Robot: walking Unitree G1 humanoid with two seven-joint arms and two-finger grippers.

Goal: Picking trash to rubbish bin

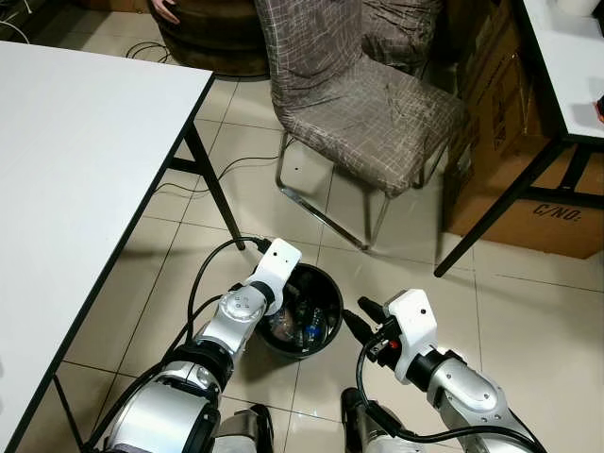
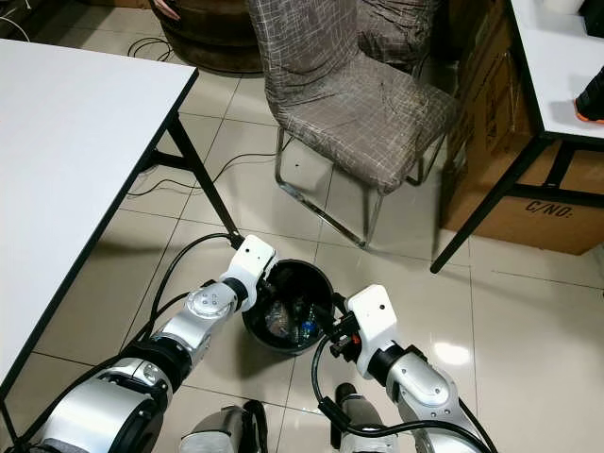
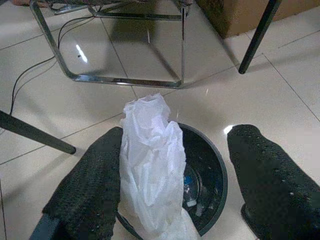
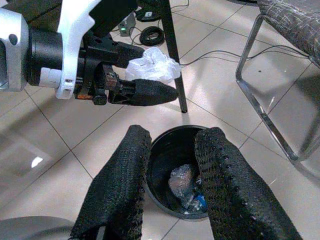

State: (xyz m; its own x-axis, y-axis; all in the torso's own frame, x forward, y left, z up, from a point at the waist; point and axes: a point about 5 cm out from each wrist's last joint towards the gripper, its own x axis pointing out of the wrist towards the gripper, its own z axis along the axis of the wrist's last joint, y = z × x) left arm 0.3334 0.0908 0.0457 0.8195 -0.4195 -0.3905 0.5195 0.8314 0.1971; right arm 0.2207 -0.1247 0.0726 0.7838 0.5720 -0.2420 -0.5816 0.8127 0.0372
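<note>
The black rubbish bin [image 1: 304, 311] is standing on the tiled floor [image 1: 528, 311] just in front of the robot, and everything else is arranged around it. The left tool [image 3: 165, 195] is hovering directly over the bin's rim, its two black fingers [image 3: 90, 190] standing wide apart; a crumpled white plastic bag [image 3: 150, 170] is hanging against the inner face of one finger, above the bin's opening, while the other finger is standing clear of it. The bag is not pinched but merely clinging there. The right tool [image 4: 172, 180] is waiting just beside the bin on the robot's right, its fingers spread moderately with nothing between them, pointing toward the bin. Inside the bin, some clear wrappers and a blue scrap [image 4: 186, 192] are lying at the bottom. Beyond the bin a chair [image 1: 359, 94] with a grey patterned cover is standing, a white counter [image 1: 75, 170] is lying to the bin's left, and a cardboard box [image 1: 528, 189] is sitting well off to its right under another counter.
</note>
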